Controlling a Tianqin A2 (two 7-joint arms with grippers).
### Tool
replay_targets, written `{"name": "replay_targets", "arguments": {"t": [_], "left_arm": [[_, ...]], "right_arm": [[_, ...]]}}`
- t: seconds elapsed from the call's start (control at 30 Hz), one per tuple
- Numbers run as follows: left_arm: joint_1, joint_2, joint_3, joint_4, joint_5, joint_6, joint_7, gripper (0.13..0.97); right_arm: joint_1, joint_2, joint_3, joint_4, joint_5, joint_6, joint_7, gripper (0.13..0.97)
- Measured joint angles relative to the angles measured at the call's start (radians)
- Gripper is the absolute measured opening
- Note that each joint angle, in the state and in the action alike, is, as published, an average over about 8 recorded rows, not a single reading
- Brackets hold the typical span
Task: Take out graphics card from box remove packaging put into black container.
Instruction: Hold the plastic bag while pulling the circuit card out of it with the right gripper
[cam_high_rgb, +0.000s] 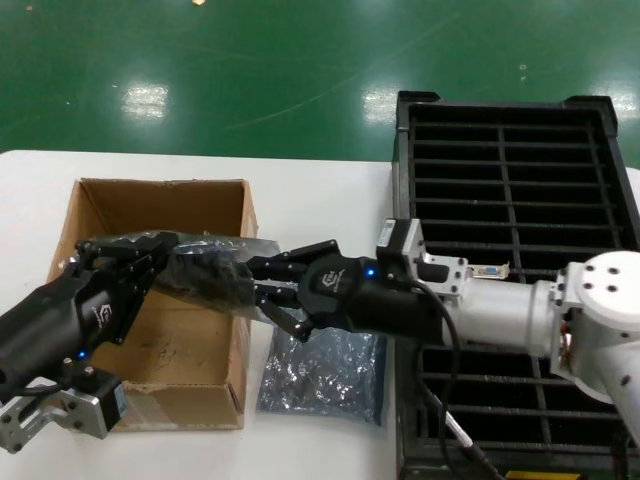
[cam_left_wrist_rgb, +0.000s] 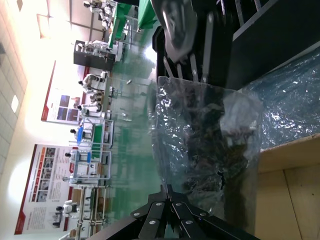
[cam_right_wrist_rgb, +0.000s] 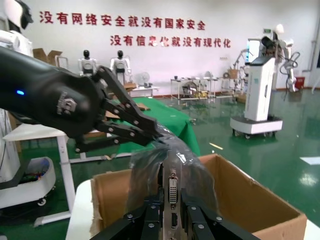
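Crinkly antistatic packaging (cam_high_rgb: 205, 265), looking slippery and limp, is hanging above the box (cam_high_rgb: 160, 300) with the stiff, fragile graphics card (cam_right_wrist_rgb: 172, 187) inside, the left gripper (cam_high_rgb: 140, 268) pinching the bag's far end while the right gripper (cam_high_rgb: 272, 292) is clamping the bracket end.

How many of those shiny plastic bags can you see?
2: one bag stretched between the left gripper and right gripper above the cardboard box; an empty bag lies on the table beside the box.
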Motion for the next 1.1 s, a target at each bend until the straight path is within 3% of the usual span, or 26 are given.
{"name": "replay_targets", "arguments": {"t": [0.37,0.6,0.83,1.1], "left_arm": [[0.0,0.0,0.0,0.0,0.0,0.0,0.0,0.14],[0.0,0.0,0.0,0.0,0.0,0.0,0.0,0.14],[0.0,0.0,0.0,0.0,0.0,0.0,0.0,0.14],[0.0,0.0,0.0,0.0,0.0,0.0,0.0,0.14]], "right_arm": [[-0.092,0.115,-0.007,0.236,0.02,-0.023,0.051,0.186],[-0.172,0.253,0.011,0.441,0.035,-0.024,0.138,0.186],[-0.275,0.419,0.071,0.636,0.073,-0.014,0.207,0.186],[-0.404,0.583,0.185,0.782,0.138,0.014,0.207,0.186]]}}
